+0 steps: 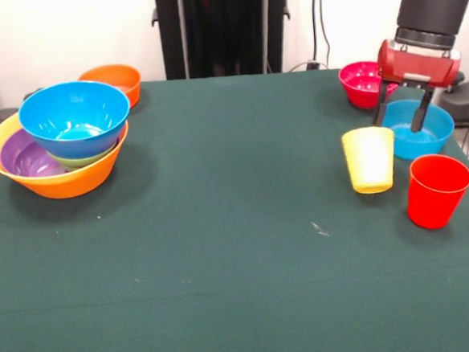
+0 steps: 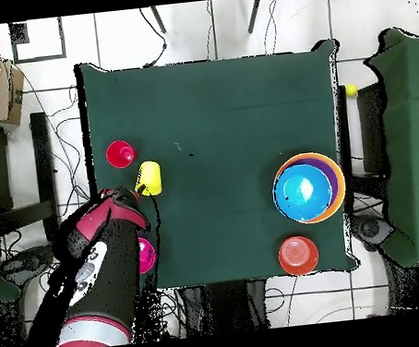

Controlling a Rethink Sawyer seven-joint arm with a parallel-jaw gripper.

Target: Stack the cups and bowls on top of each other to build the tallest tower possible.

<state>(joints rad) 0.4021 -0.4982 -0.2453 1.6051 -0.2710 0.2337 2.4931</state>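
The tower (image 1: 58, 182) stands at the left: a large yellow-orange bowl holding a purple bowl (image 1: 22, 155), a green one and a blue bowl (image 1: 73, 116) on top; in the overhead view the tower (image 2: 336, 179) is at the right. At the right, my gripper (image 1: 400, 121) is open, its fingers (image 1: 422, 113) spread over the left part of a second blue bowl (image 1: 437, 136). In front of it are the yellow cup (image 1: 369, 160), on its side, and the red cup (image 1: 437, 190), upright. My arm hides that blue bowl from overhead.
A small orange bowl (image 1: 113, 78) sits behind the tower, and a pink-red bowl (image 1: 358, 83) sits behind my gripper. Overhead, the red cup (image 2: 120, 154), yellow cup (image 2: 148, 178), pink-red bowl (image 2: 148, 255) and orange bowl (image 2: 298, 255) show on the green cloth.
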